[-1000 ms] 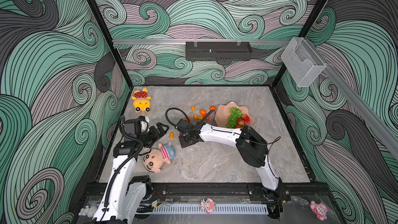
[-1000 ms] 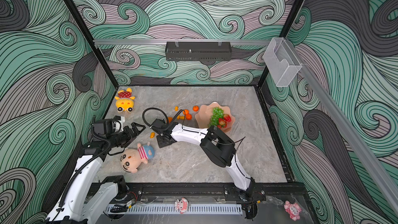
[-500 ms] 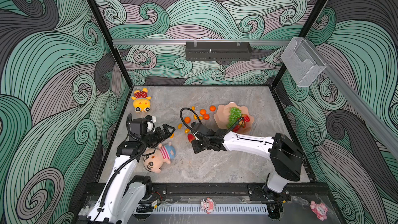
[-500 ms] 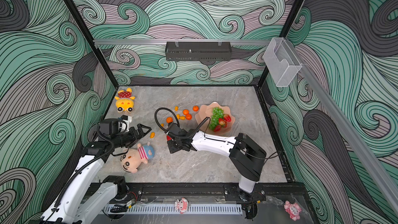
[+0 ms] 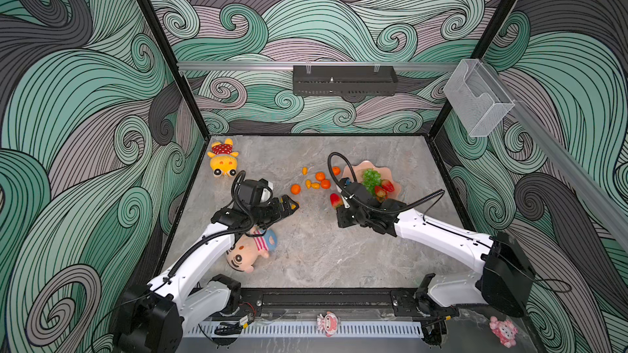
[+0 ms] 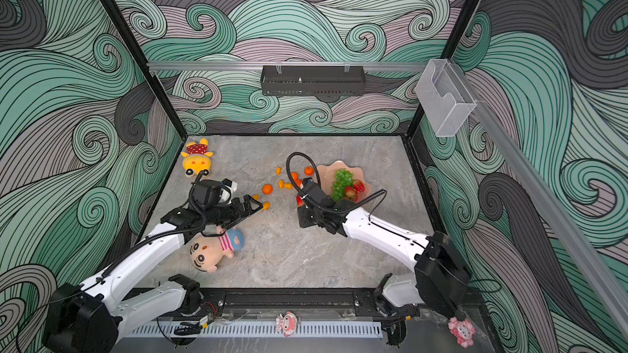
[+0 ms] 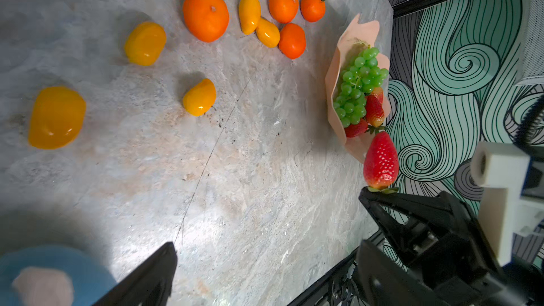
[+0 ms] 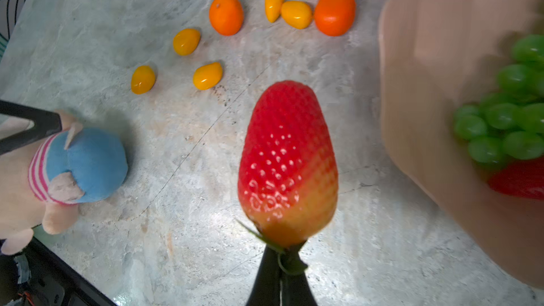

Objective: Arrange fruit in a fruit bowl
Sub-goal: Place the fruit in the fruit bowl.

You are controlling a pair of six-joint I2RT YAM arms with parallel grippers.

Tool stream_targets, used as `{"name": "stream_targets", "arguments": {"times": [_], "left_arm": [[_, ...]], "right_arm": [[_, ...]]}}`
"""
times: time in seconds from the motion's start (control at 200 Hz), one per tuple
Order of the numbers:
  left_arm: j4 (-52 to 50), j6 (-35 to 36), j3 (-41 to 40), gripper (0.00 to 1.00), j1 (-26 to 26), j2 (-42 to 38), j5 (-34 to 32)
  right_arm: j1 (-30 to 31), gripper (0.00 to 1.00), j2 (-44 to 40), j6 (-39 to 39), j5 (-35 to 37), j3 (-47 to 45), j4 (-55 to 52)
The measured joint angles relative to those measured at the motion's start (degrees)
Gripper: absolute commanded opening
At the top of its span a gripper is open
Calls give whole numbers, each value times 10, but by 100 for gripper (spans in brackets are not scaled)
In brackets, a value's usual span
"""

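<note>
My right gripper (image 8: 281,257) is shut on the green top of a red strawberry (image 8: 287,163), which hangs just left of the peach-pink fruit bowl (image 5: 360,168). Both top views show this strawberry (image 5: 335,199) beside the bowl's near-left rim. In the bowl lie a green grape bunch (image 5: 371,179) and three strawberries (image 5: 388,185). Several tangerines (image 5: 295,189) and kumquats (image 5: 308,184) are scattered on the table left of the bowl. My left gripper (image 5: 291,206) is open and holds nothing. Its tips are well above the table.
A boy plush doll (image 5: 251,249) lies under my left arm. At the back left corner lies a yellow plush doll (image 5: 223,161). A clear plastic box (image 5: 477,96) hangs on the right wall, and a black tray (image 5: 344,80) on the back wall.
My right arm has swung to the right, carrying the strawberry from mid-table to the bowl's left side. My left gripper has reached farther right, toward the loose kumquats.
</note>
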Motion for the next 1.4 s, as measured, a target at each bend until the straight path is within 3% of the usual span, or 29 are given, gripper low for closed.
{"name": "stream_targets", "arguments": {"times": [0.465,0.755,1.026,1.396], "left_arm": [[65,-3,99,99,-107,135,-35],[80,8,159,99,-154,207,-35],[87,28,212,99,-156,270,-31],[95,33,243,99,-176,305,-31]], "right_arm": [[-212,0,-50,-32,-57,-10,-68],[-334,0,6,-57,-118,24,-114],[-383,0,106,-94,-154,107,-138],[-402,0,207,-135,-143,203,-170]]}}
